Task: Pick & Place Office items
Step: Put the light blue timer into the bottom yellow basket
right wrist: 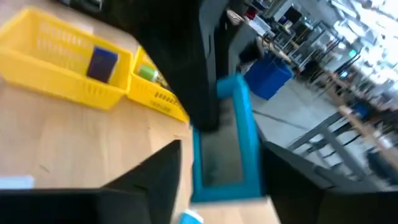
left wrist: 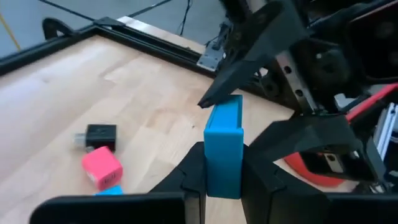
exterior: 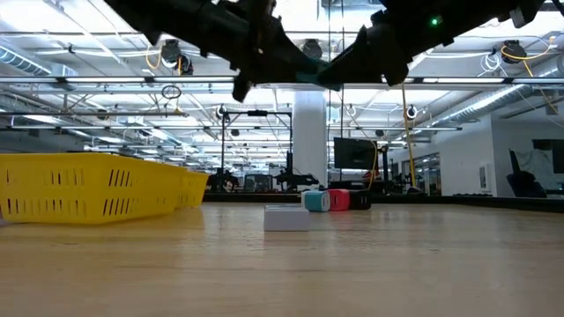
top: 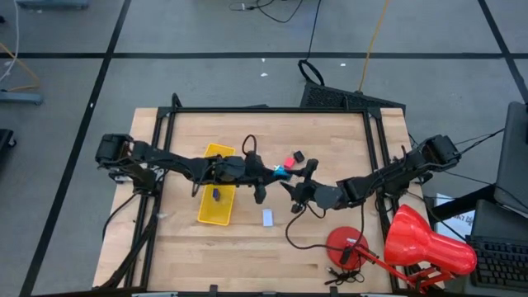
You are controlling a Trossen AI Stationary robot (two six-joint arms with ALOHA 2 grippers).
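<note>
A blue rectangular office item (left wrist: 222,146) is held in the air over the table's middle, between both arms. My left gripper (left wrist: 222,177) is shut on it. My right gripper (right wrist: 221,155) is open, with its fingers standing on either side of the item's other end. On the table lie a pink-red cube (left wrist: 101,168), a black piece (left wrist: 99,135), a teal piece (exterior: 315,201) and a white piece (top: 267,217). One yellow tray (top: 206,210) holds a dark blue piece (right wrist: 102,63) and the other a green one (right wrist: 146,73). My left gripper pinches the blue item's near end (left wrist: 222,186) between its two fingers, which lie along its two long sides. The item is lifted clear of the table and sticks out beyond the fingertips toward my right gripper. Whether my right gripper's fingers (left wrist: 214,96) touch the item, I cannot tell.
The large red desk lamp (top: 425,241) stands at the table's near right corner, its round base (top: 346,245) and black cord beside it. The two yellow trays sit left of centre. Bare wood lies along the near edge and on the far left.
</note>
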